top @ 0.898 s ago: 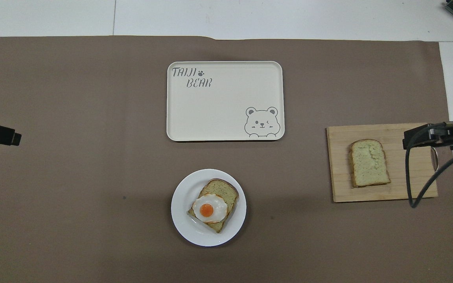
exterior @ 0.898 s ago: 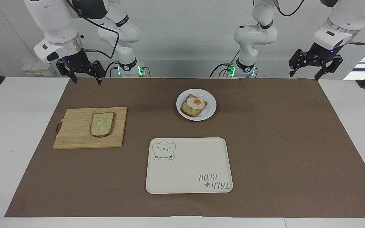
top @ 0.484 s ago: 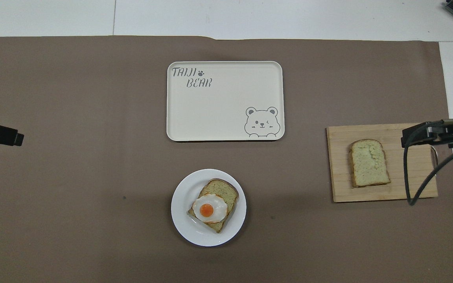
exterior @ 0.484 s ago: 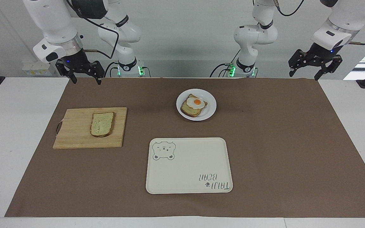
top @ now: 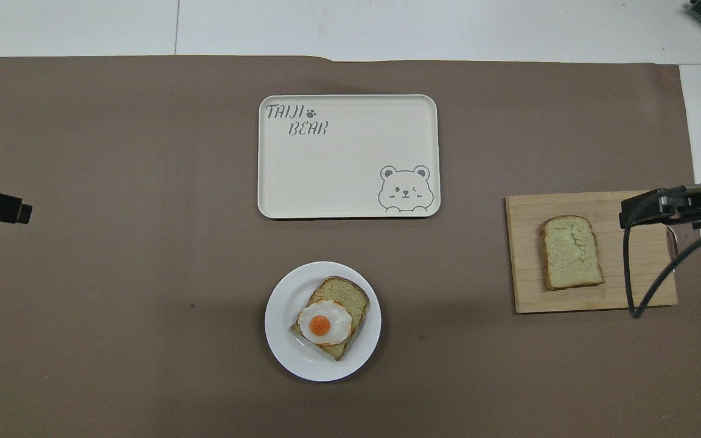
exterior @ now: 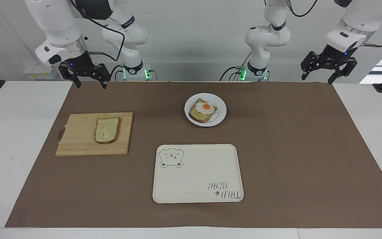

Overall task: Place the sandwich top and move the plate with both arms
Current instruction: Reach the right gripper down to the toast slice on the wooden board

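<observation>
Nothing is done yet: the bread slice (exterior: 106,130) lies on the cutting board (exterior: 78,139), well apart from the plate (exterior: 220,114). Both claws, right claw (exterior: 89,80) and left claw (exterior: 320,72), hang apart and empty.

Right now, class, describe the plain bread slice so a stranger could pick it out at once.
Find the wooden cutting board at the right arm's end of the brown mat. The sandwich top lies flat on it, alone. Unlike the slice on the white plate, it carries no fried egg.

Bright, even light from overhead; both views are sharp, with soft faint shadows and mild glare on the plate (top: 283,350).
</observation>
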Robot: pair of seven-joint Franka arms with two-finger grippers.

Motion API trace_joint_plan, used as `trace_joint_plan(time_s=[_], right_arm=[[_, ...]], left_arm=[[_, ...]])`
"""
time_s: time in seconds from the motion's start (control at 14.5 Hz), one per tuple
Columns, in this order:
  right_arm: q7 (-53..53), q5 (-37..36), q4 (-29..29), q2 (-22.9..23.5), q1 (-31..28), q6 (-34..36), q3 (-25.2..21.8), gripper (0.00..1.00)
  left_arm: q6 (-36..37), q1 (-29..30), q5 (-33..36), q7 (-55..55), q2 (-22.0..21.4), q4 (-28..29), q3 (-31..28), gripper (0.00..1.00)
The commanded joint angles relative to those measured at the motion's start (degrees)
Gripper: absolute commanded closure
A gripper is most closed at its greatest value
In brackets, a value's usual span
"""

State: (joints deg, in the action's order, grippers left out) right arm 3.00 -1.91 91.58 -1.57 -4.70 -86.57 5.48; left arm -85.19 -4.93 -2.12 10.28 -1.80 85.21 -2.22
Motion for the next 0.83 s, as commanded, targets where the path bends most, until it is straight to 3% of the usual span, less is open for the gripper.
trace_joint_plan(time_s=[0.0,0.35,0.48,0.76], right_arm=[[0.6,0.8,-1.1,0.6,-1.3,0.6,0.0,0.0],[-0.4,0.2,2.0,-0.9,-4.3,-0.9,-0.1,0.0],[-0.5,0.2,6.6,-2.9,-4.4,-6.9,-0.1,0.0],[-4.4,0.9,14.5,-2.6,-4.4,-15.0,-0.1,0.0]], left_arm=[[-2.1,0.1,0.8,-0.1,-0.9,1.3,-0.1,0.0],[-1.7,0.1,0.6,-0.3,-1.2,1.5,-0.1,0.0],[-1.6,0.1,0.6,-0.5,-1.4,1.6,-0.1,0.0],[-2.0,0.1,0.3,-0.7,-1.3,1.6,-0.1,0.0]])
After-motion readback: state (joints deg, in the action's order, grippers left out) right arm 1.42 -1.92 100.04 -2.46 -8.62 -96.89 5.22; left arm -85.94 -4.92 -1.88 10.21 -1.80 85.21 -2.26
